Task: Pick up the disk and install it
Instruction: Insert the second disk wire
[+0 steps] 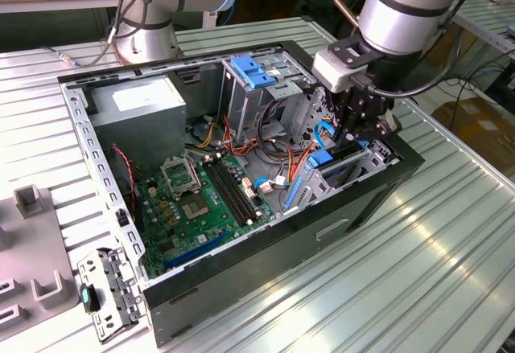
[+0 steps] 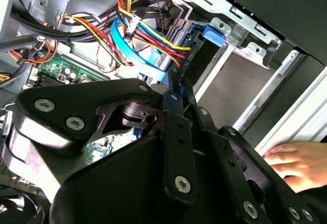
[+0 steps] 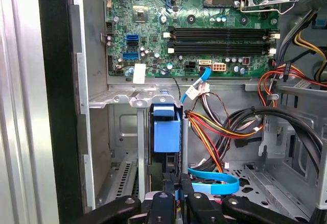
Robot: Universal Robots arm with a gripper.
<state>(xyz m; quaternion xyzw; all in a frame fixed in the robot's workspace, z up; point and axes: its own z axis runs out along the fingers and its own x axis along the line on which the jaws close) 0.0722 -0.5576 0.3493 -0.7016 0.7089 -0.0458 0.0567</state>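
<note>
The disk (image 1: 333, 160) stands on edge in the drive cage (image 1: 366, 164) at the front corner of the open computer case, on the exterior view's right. Its blue side rail (image 3: 166, 132) and dark body (image 2: 200, 55) show in both wrist views. My gripper (image 1: 352, 134) hangs right over the disk's end. The black fingers (image 3: 168, 191) lie close together, shut, and their tips (image 2: 176, 83) sit at the disk's near end, beside the blue rail. Whether they press on it is hidden.
Coloured cable bundles (image 3: 219, 127) and a blue data cable (image 3: 214, 183) crowd beside the cage. A motherboard (image 1: 201, 200), a grey power supply (image 1: 141, 112) and a blue-latched upper bay (image 1: 253, 71) fill the case. A person's hand (image 2: 299, 165) rests outside the case wall. A loose bracket (image 1: 109, 289) lies on the table.
</note>
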